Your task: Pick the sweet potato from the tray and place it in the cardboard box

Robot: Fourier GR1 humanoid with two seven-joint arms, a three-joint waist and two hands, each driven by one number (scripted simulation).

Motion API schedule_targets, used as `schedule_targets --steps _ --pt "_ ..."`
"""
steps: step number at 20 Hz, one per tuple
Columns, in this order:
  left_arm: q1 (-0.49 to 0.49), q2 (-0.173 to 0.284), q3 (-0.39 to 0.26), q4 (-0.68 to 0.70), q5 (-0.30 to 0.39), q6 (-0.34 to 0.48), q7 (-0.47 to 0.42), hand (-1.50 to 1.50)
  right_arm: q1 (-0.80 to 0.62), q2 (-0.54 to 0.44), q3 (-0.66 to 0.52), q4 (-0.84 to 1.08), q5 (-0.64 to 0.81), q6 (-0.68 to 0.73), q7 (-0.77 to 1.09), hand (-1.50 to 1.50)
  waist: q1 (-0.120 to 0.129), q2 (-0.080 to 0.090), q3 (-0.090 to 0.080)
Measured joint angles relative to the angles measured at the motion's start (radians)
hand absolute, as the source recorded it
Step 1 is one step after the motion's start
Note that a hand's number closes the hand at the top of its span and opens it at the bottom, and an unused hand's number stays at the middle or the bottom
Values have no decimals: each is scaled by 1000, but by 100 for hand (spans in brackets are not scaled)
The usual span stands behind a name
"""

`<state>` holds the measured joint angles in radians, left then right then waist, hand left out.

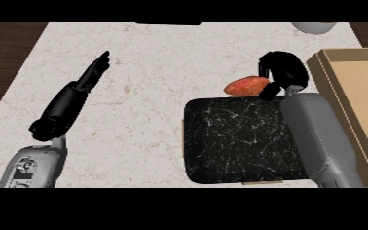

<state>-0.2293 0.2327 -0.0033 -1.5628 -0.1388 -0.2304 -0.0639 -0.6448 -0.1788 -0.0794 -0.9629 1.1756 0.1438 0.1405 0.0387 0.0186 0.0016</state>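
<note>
While the right hand (282, 75) curls its fingers round the sweet potato (246, 86), the tuber sits just past the far edge of the black tray (237, 141), near the cardboard box (346, 87) at the worktop's (158, 78) right edge. It looks stiff, fairly light, lumpy (best taken across its thick middle). The left hand (68, 102) rests open, fingers straight.
</note>
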Motion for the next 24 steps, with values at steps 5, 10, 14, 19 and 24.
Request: schedule_targets --steps 5,10,14,19,24 --pt "-18 -6 0 6 -4 2 15 0 -160 -20 -41 131 60 -138 84 150 0 -4 -1" --pt "-12 -1 16 11 0 -2 11 0 -259 -41 -51 168 101 -213 143 150 -15 -12 -1" --pt "-3 -6 19 15 -6 4 10 0 -301 -61 -100 134 113 -285 260 150 -25 -16 -2" --pt "9 -1 26 21 -7 1 -7 0 -327 -119 -182 95 111 -354 391 150 -33 -18 -2" --pt "6 5 36 34 -3 -11 -17 0 -330 -208 -256 109 99 -403 444 150 -33 -17 -2"
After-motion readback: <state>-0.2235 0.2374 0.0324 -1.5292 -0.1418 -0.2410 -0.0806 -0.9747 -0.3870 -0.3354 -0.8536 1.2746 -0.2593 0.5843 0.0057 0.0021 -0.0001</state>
